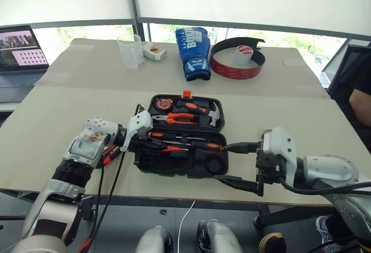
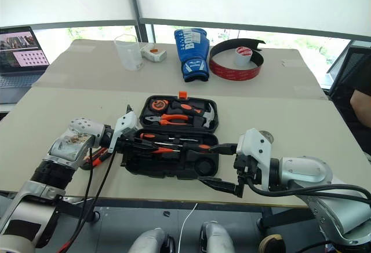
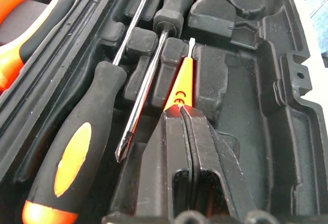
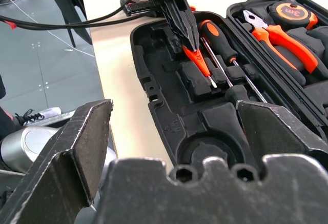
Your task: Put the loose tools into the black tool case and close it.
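The black tool case (image 1: pixel 174 169) lies open in the middle of the table. My left gripper (image 1: pixel 152 143) is shut on the slim all-orange screwdriver (image 3: pixel 182 80), which lies low over the slots of the case's near half. Two black-and-orange screwdrivers (image 3: pixel 77 152) (image 4: pixel 218 37) lie in slots beside it. An orange-black tool (image 2: pixel 95 156), seemingly the utility knife, lies on the table, partly hidden under my left wrist. A small grey roll (image 2: pixel 264 133) peeks out behind my right hand. My right gripper (image 1: pixel 235 166) is open at the case's near right corner and holds nothing.
Orange-handled pliers (image 1: pixel 179 118), a hammer and a tape measure (image 1: pixel 164 103) fill the case's far half. At the back stand a clear cup (image 1: pixel 131 50), a blue boxing glove (image 1: pixel 193 44) and a black-and-red band (image 1: pixel 237 68). A laptop (image 1: pixel 20 50) is far left. A person's arm (image 1: pixel 359 105) is at the right edge.
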Controlling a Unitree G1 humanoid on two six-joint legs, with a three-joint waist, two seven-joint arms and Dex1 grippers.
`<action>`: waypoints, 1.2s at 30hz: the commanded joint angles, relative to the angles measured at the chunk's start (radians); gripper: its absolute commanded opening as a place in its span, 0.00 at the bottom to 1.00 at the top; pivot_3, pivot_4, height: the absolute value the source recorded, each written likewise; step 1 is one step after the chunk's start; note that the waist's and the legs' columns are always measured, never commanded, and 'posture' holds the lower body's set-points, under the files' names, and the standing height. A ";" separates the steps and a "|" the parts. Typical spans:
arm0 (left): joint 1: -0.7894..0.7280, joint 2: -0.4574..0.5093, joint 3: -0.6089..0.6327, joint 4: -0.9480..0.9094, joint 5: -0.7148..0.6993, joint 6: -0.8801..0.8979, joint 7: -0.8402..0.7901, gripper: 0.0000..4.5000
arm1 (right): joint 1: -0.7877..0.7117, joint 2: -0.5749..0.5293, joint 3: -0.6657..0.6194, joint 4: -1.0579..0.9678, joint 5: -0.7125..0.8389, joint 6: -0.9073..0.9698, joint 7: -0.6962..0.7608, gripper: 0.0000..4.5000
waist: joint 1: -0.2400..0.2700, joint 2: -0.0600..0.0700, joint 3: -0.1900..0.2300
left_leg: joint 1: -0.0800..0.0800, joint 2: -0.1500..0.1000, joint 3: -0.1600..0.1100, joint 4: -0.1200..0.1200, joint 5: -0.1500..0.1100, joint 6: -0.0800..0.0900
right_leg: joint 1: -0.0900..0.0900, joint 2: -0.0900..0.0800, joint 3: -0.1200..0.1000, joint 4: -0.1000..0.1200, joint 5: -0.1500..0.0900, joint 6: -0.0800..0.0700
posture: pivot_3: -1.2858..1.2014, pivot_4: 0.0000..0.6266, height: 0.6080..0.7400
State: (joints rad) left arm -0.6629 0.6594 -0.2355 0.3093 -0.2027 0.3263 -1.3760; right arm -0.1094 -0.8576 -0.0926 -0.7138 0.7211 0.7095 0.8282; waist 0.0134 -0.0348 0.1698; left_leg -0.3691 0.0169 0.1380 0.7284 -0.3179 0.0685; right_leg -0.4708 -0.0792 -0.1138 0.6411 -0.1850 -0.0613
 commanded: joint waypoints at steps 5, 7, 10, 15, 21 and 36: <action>0.018 0.021 -0.003 0.028 0.033 -0.032 0.002 0.02 | -0.033 -0.003 -0.013 -0.004 0.014 0.000 -0.004 1.00 | -0.001 0.000 0.000 | 0.000 0.000 0.000 0.000 0.000 0.000 | 0.000 0.000 0.000 0.000 0.000 0.000 | 0.52 0.24 0.90; 0.023 0.013 -0.002 0.040 0.041 -0.044 0.019 0.02 | -0.037 -0.002 -0.010 -0.003 0.013 0.000 -0.005 1.00 | 0.000 0.000 0.000 | 0.000 0.000 0.000 0.000 0.000 0.000 | 0.000 0.000 0.000 0.000 0.000 0.000 | 0.52 0.24 0.90; 0.027 0.027 0.046 -0.002 0.004 -0.012 0.040 0.02 | -0.048 -0.004 -0.005 0.005 0.002 -0.012 0.003 1.00 | -0.001 0.000 0.000 | 0.001 0.000 0.000 0.000 0.000 0.000 | 0.001 0.000 0.000 0.000 0.000 0.000 | 0.52 0.24 0.90; 0.106 0.107 0.238 -0.217 -0.139 0.162 0.096 0.25 | -0.111 -0.001 0.001 0.056 0.004 -0.015 0.022 1.00 | -0.007 0.000 0.000 | 0.000 0.001 0.000 0.000 0.000 0.000 | -0.001 0.000 0.001 0.000 0.000 0.000 | 0.52 0.24 0.90; 0.471 0.232 0.590 -0.501 -0.228 0.306 0.209 0.75 | -0.226 0.010 0.040 0.162 0.009 -0.051 0.130 1.00 | -0.018 0.001 0.000 | 0.001 0.001 0.000 -0.002 0.000 -0.001 | -0.001 0.000 0.001 0.000 0.000 0.000 | 0.52 0.24 0.90; 0.909 0.265 0.837 -0.576 -0.194 0.291 0.300 0.99 | -0.363 0.056 0.144 0.272 -0.039 -0.086 0.266 1.00 | 0.023 0.002 0.001 | 0.000 -0.002 -0.002 -0.003 -0.006 -0.008 | -0.001 -0.010 -0.009 -0.002 -0.001 -0.001 | 0.52 0.24 0.90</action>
State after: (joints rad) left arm 0.2767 0.9005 0.6219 -0.2569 -0.3939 0.6279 -1.0878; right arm -0.4586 -0.8034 0.0640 -0.4223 0.6806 0.6419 1.0886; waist 0.0359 -0.0326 0.1706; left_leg -0.3692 0.0149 0.1358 0.7253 -0.3243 0.0600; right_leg -0.4719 -0.0892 -0.1223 0.6391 -0.1855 -0.0623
